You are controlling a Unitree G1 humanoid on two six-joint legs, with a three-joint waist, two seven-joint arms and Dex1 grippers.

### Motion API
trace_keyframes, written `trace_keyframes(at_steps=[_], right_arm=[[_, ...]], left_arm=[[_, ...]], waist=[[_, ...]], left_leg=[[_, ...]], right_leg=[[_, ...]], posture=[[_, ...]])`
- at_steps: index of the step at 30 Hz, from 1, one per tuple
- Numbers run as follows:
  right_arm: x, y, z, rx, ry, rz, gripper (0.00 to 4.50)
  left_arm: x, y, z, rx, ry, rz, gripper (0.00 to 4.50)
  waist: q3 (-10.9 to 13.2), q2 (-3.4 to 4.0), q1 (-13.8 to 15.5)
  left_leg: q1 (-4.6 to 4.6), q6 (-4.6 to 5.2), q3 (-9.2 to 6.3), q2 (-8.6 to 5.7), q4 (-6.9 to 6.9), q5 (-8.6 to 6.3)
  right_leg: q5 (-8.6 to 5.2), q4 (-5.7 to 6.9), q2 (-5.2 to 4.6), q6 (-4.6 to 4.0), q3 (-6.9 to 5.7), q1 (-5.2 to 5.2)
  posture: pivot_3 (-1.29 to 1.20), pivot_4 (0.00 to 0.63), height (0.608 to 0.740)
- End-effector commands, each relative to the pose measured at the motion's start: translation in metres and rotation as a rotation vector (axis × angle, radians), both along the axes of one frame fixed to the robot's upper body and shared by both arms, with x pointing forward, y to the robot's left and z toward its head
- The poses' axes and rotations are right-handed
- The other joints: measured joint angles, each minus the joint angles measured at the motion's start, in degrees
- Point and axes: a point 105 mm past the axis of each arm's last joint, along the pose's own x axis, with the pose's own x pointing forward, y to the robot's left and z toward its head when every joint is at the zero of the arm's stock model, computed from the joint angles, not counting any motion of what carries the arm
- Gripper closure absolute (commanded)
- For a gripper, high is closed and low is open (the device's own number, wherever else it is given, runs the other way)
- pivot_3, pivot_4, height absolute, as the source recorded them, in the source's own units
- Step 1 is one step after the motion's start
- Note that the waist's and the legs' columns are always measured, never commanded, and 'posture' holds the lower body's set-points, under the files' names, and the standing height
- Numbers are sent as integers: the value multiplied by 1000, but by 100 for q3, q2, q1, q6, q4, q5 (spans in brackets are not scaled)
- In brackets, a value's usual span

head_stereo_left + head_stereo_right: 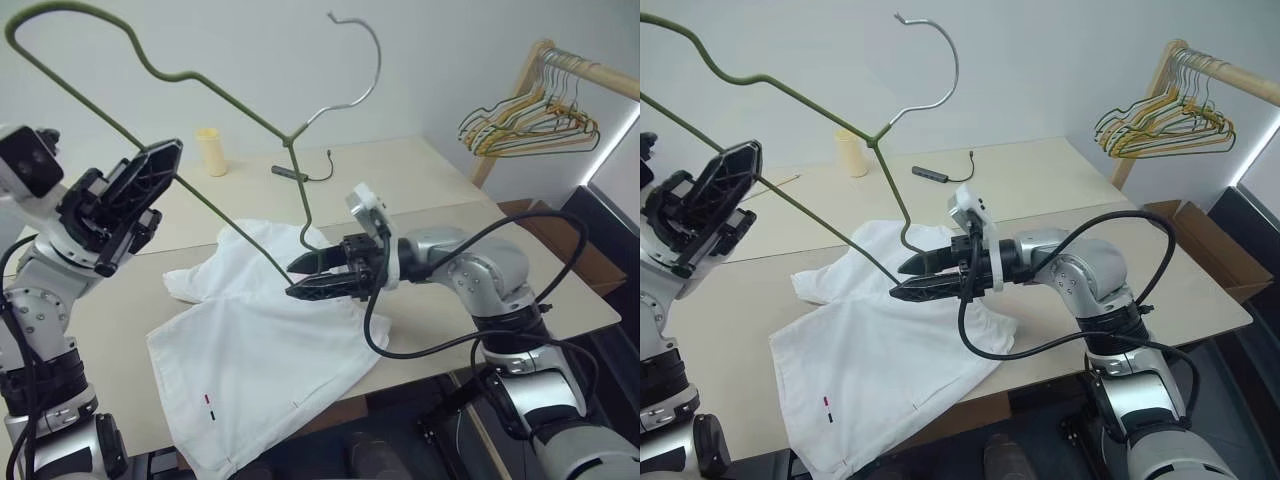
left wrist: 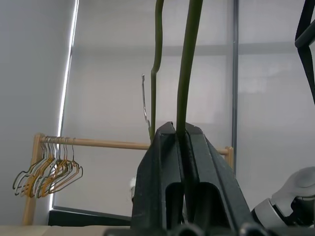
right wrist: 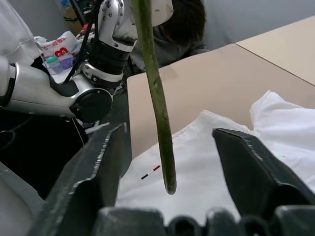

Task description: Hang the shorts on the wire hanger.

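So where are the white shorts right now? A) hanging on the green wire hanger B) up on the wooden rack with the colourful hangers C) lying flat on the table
C: the shorts lie spread on the table, while the wire hanger is held up in the air above them.

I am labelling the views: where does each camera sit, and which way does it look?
Left eye: head, looking down at the shorts, left gripper and right gripper.
Right eye: same scene, slightly shifted.
Left wrist: along the left gripper, shut on the wire hanger, toward the clothes rack.
Right wrist: through the open right gripper onto the shorts.
Both wrist views share the wire hanger.
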Motion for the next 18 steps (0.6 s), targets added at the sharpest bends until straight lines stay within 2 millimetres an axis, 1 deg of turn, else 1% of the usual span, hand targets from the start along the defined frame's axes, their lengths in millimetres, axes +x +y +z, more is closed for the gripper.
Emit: trace_keyframes(at_steps=[1,2,4,6,11,14,15,18], right_arm=[[-4,2,10,18,-45,17,2706],[-5,2,9,19,-45,18,3004],[-5,3,9,20,-45,20,3814],[-5,2,8,22,-37,15,4482],[-1,-1,6,22,-27,-10,4482],[1,-4,8,39,-17,-29,4500],[1,-6,11,51,-12,-37,4500],[5,-14,15,70,12,-76,4500]], left_arm=[[-6,-2,12,-3,-73,0,4500],[-6,-2,11,-3,-73,0,4500],[-6,-2,11,-4,-73,2,4500],[-5,-3,10,3,-72,5,4500],[-4,0,6,5,-70,31,4500],[4,-1,-5,42,-41,86,3693],[9,-3,-13,86,-17,116,3435],[20,-8,-40,238,53,190,2361]], waist=[[0,0,1],[0,0,1],[0,0,1],[0,0,2],[0,0,0],[0,0,0],[0,0,-1],[0,0,0]], left_leg=[[0,0,0,0,0,0],[0,0,0,0,0,0],[0,0,0,0,0,0],[0,0,0,0,0,0],[0,0,0,0,0,0],[0,0,0,0,0,0],[0,0,0,0,0,0],[-1,0,1,-2,0,0]], right_leg=[[0,0,0,0,0,0],[0,0,0,0,0,0],[0,-1,0,0,0,0],[0,-1,0,0,0,0],[0,-1,0,1,0,0],[-1,-1,0,1,0,0],[0,-1,0,1,0,0],[0,-2,0,0,1,0]], posture=[[-151,0,740],[-152,0,740],[-152,0,740],[-150,0,740],[-154,0,740],[-155,0,740],[-157,0,740],[-162,0,740]])
